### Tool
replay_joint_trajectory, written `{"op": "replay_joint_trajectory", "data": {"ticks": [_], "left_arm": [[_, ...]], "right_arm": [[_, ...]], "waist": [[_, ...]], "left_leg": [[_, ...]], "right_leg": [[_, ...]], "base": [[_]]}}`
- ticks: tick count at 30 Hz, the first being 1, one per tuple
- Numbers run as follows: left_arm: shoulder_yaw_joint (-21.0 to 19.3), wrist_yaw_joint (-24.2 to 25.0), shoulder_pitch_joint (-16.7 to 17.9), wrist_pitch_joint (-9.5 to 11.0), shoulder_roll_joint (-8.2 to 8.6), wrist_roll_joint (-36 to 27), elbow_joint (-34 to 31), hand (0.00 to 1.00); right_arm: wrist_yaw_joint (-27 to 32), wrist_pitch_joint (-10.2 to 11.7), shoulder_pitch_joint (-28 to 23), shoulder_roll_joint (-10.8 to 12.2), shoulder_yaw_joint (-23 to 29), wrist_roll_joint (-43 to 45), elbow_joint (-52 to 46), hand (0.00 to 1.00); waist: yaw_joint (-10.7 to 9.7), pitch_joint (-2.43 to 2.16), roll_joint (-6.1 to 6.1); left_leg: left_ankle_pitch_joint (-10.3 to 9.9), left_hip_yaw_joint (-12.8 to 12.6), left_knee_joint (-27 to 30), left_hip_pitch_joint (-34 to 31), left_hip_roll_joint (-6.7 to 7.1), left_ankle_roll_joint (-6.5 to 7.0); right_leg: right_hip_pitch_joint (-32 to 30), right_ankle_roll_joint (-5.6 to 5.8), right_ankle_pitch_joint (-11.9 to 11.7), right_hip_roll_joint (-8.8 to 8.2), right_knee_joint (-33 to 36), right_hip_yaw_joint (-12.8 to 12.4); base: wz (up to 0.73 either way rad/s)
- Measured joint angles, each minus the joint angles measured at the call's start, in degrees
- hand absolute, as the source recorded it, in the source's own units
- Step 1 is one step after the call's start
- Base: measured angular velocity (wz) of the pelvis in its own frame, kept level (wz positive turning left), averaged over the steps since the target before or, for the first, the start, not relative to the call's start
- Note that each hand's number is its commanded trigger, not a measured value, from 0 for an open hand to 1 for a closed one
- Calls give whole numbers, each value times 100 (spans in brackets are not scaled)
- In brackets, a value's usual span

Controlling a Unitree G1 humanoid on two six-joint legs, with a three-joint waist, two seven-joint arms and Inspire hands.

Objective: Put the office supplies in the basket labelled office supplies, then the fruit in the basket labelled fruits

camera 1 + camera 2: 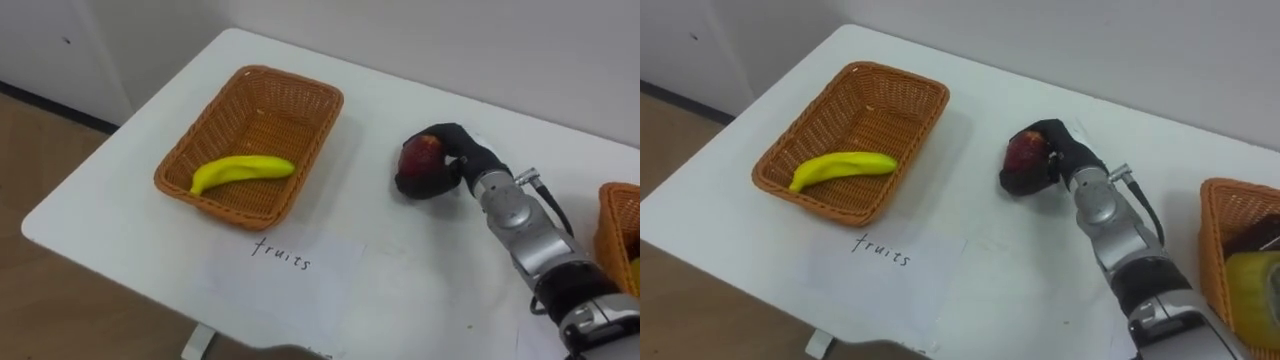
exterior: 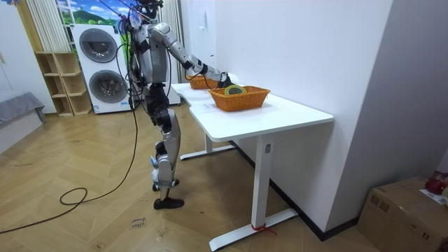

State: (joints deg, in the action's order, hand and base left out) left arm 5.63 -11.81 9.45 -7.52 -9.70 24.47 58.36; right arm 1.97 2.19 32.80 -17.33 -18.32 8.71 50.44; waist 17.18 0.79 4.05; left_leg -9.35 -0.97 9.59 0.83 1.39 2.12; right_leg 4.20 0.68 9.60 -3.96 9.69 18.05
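Red apple [image 1: 422, 157] in right hand's [image 1: 462, 148] curled fingers [image 1: 418, 188], between wicker basket [image 1: 292, 112] with banana [image 1: 242, 170] and second basket [image 1: 617, 232].

- Table [image 1: 420, 260]: plain white top.
- Fruit basket [image 1: 225, 120]: orange-brown wicker with a tight woven pattern and a darker rim.
- Banana [image 1: 243, 170], inside the fruit basket: bright yellow, turning greenish at one end.
- Paper sheet [image 1: 300, 285], just in front of the fruit basket: white, with one dark handwritten word.
- Apple [image 1: 422, 157], to the right of the fruit basket: deep red with a paler yellowish patch.
- Right hand [image 1: 462, 140], at the apple: black, on a silver-grey forearm.
- Second basket [image 1: 1225, 230], far right of the fruit basket: the same orange-brown weave.
- Yellow object [image 1: 1255, 290], in the second basket: pale yellow, beside something dark.
- Floor [image 2: 84, 154]: brown wood in a herringbone pattern.
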Motion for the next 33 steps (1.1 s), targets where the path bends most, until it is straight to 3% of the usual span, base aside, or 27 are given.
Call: {"op": "replay_joint_trajectory", "data": {"ticks": [4,12,16,24,33], "left_arm": [[-135,0,14,-2,-9,8,8,0],[-381,86,78,-49,-26,9,69,0],[-592,190,167,-92,-40,8,44,0],[-664,233,232,-86,-40,5,12,0],[-660,230,256,-86,-35,3,-175,0]], "right_arm": [[-83,-252,-2,13,-13,66,-378,100],[-173,-385,3,3,-12,60,-1095,100],[-233,-481,13,-19,-10,68,-1653,100],[-405,-493,36,-21,-10,138,-2216,100],[-399,-494,99,-21,-9,401,-2218,100]], "waist": [[-17,-4,21],[-98,1,110],[-126,-24,157],[-113,-43,185],[-109,-11,141]], "left_leg": [[0,-70,-16,2,-20,-1],[-1,-97,-44,165,-30,-1],[-2,-95,-49,183,-33,-3],[-2,-55,-27,227,-36,-4],[-2,-71,-41,268,-34,-4]], "right_leg": [[-31,-1,-1,18,3,-75],[122,-1,-1,19,-4,-74],[135,-1,-1,26,-2,-84],[189,-8,-5,32,-1,-82],[231,-8,-5,32,-2,-75]], "base": [[-10],[0],[0],[1],[0]]}}
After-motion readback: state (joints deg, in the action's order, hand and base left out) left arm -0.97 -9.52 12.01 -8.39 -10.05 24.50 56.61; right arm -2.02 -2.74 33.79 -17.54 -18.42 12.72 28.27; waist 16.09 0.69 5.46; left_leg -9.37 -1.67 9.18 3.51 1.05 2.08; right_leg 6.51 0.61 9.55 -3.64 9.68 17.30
